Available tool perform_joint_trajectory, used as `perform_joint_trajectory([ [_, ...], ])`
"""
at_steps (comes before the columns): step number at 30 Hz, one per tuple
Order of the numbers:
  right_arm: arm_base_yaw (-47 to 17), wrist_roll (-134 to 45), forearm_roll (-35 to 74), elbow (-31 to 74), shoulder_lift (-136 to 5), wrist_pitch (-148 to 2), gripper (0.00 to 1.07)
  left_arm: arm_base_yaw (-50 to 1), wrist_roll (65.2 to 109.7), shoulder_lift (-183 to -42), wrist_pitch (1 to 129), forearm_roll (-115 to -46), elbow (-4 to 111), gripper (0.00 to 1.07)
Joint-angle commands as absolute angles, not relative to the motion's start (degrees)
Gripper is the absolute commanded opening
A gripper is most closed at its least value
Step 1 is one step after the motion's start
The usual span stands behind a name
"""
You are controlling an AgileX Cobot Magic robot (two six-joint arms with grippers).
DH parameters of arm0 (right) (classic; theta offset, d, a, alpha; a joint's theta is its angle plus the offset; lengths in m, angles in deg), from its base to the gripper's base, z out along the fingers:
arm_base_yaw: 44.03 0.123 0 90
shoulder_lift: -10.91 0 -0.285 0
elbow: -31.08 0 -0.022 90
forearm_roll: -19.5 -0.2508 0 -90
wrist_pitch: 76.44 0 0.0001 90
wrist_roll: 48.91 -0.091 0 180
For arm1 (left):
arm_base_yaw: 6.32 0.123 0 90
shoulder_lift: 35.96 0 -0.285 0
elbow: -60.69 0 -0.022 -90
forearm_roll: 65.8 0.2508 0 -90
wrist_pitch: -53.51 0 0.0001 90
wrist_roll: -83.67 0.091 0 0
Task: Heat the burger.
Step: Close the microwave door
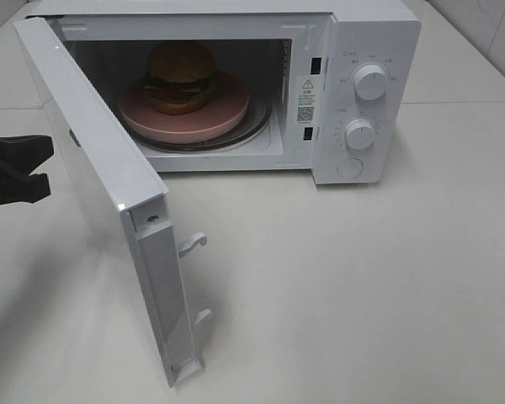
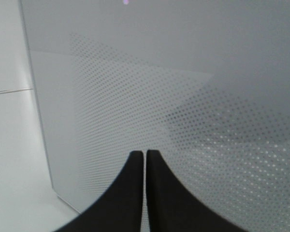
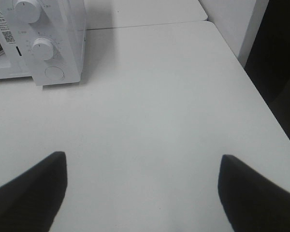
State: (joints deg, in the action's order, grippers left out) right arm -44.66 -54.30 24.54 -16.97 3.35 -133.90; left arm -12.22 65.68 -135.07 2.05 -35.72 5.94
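- I see the burger (image 1: 181,74): tan-brown bun, dark patty, greenish filling.
- Its plate (image 1: 231,114) is pink.
- I read the microwave (image 1: 379,42) as white, its door (image 2: 183,106) finely dotted.

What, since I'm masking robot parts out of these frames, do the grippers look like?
Both are plain matte black. The left gripper has two smooth jaws that curve from broad bases to narrow tips; the right gripper shows similar dark, tapering jaws. No cables, markings or labels are visible.
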Motion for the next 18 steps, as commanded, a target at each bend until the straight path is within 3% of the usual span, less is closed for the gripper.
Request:
perform_joint_trajectory([
  [1,-44.5,-54.2,24.7,-17.3,5.1,-133.7,0.76,-13.3,65.8,-135.5,1.3,-35.8,6.7,0.01],
  [18,-44.5,-54.2,24.7,-17.3,5.1,-133.7,0.76,-17.2,68.3,-137.4,1.6,-39.8,8.5,0.01],
])
